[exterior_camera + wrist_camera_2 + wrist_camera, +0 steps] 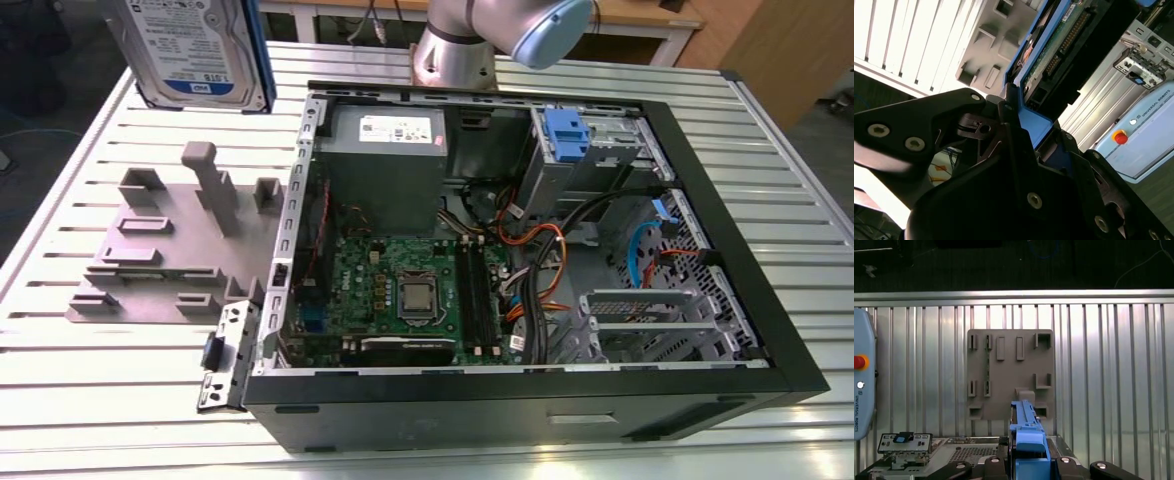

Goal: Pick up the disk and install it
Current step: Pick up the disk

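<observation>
The disk (200, 50), a silver hard drive with a white-and-blue label in a bright blue carrier, hangs upright above the table's far corner on the exterior view's left. In the first wrist view the disk (1026, 432) shows edge-on, its blue carrier rising between the black fingers of my gripper (1026, 465). In the second wrist view the gripper (1021, 120) is shut on the blue frame of the disk (1054, 45), whose circuit-board side and connector face the camera.
An open computer case (747, 260) lies on the slatted metal table (120, 400), with a drive cage and blue latch (567, 135) at its far side. A grey fixture plate (174, 250) sits beside the case. A teach pendant (861, 385) lies near the table.
</observation>
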Controlling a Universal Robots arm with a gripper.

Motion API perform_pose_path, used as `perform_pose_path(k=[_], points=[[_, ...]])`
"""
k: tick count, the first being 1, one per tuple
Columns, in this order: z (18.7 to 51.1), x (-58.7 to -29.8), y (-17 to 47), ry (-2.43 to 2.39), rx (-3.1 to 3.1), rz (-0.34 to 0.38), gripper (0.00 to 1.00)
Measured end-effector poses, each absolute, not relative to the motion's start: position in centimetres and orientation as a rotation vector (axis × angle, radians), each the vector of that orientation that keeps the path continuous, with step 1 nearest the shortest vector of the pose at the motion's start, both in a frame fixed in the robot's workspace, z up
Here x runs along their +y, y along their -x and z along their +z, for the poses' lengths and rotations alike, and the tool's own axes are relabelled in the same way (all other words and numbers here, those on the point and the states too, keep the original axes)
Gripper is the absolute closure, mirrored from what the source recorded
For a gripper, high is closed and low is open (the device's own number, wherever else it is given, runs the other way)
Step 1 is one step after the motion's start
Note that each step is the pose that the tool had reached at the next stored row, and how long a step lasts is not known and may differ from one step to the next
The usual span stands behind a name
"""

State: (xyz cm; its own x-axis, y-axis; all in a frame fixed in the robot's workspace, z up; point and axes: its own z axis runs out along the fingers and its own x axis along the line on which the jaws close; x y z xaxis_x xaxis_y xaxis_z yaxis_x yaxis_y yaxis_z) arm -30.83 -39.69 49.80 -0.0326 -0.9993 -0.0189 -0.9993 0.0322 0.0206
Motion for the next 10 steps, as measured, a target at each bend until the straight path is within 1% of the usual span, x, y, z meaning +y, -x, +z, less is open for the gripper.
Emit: perform_pose_path(k=[10], points=[[49.8,-39.69,30.42,-2.184,-2.256,-0.044,0.64]])
